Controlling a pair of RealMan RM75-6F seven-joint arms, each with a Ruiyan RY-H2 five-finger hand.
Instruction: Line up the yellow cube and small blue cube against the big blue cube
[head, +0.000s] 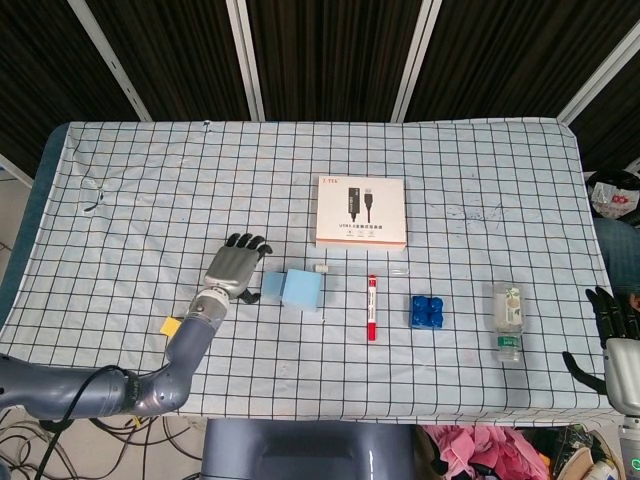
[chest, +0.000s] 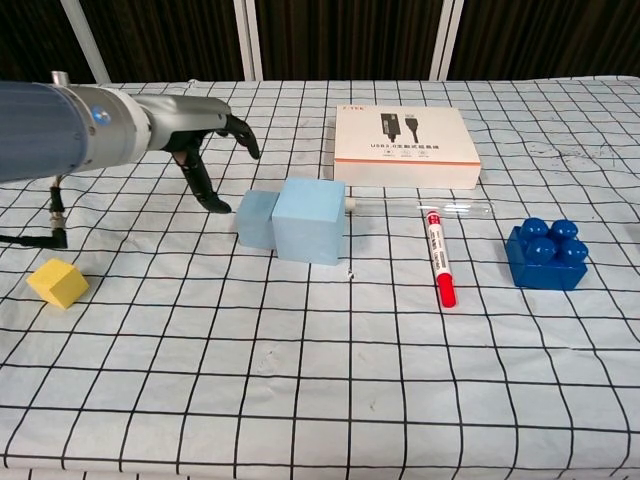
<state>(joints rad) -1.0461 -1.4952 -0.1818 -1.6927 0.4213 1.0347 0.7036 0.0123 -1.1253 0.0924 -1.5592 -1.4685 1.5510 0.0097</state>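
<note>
The counter (head: 120, 180) carries the whole spread under its checked cloth, and the step in hand looks half done: the small blue cube (chest: 256, 220) sits touching the left face of the big blue cube (chest: 310, 220), near the middle of the counter. The left hand (chest: 205, 140) hovers just left of that pair, fingers spread, holding nothing and touching neither cube. The right hand (head: 615, 335) waits at the near right edge, fingers apart and empty.

What's left, by my reading, is the yellow cube (chest: 58, 283), sitting alone at the near left, well apart from the blue pair. The next move calls for the left hand to swing near and left, take that cube, and set it flush at the end of the row.

Now the count, biggest down: one white box (head: 361, 211) at the far middle, one big blue cube, one water bottle (head: 507, 321) on the right, one dark blue studded brick (chest: 545, 256), one small blue cube, one yellow cube, one red marker (chest: 439, 258).
</note>
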